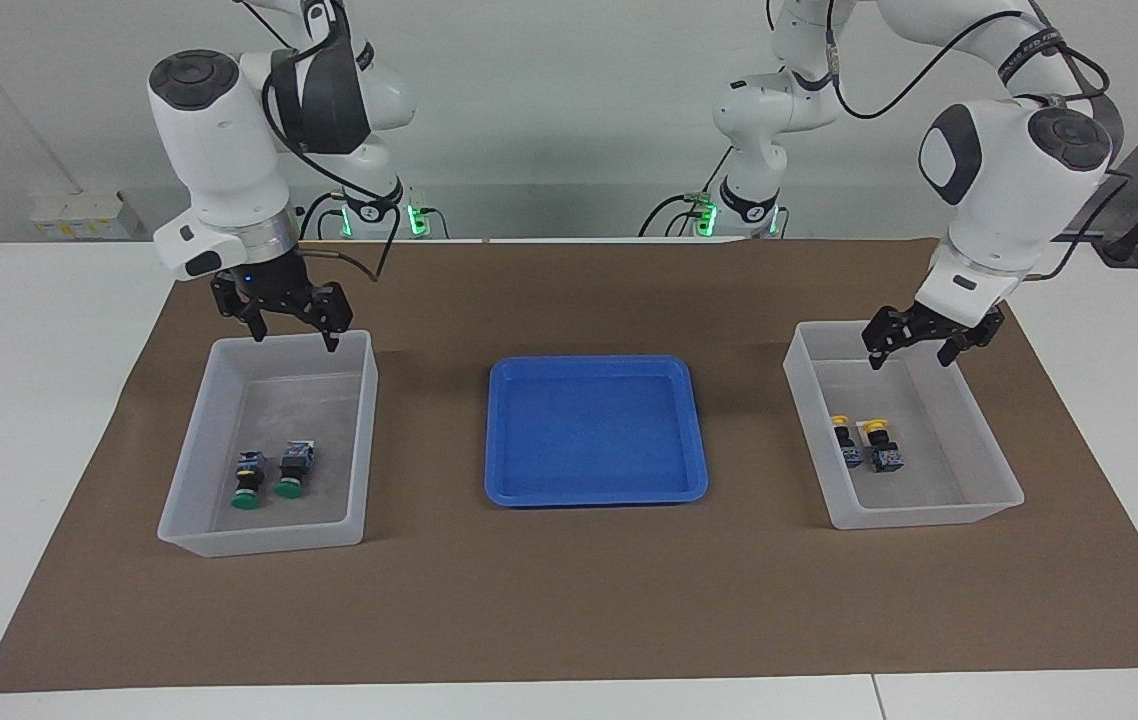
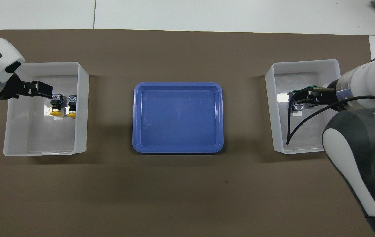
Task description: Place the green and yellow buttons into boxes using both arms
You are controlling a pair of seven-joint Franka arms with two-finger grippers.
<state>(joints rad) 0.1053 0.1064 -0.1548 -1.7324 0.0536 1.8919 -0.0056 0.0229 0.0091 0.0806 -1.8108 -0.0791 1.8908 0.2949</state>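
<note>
Green buttons (image 1: pixel 271 478) lying in right-end box (image 1: pixel 191 440) | yellow buttons (image 1: pixel 864 442) lying in left-end box (image 1: pixel 979 440) | blue tray (image 1: pixel 594 372) between, 12 o'clock of neither | right claw (image 1: pixel 294 338) open over its box | left claw (image 1: pixel 914 352) open over its box

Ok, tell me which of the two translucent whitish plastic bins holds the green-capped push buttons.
The translucent whitish bin at the right arm's end of the table: two green-capped push buttons lie in it. The other bin holds two yellow-capped ones.

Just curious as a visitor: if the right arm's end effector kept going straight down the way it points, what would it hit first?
Probably the floor of the box under the right end effector, on the robots' side of the green buttons; depth is uncertain.
</note>
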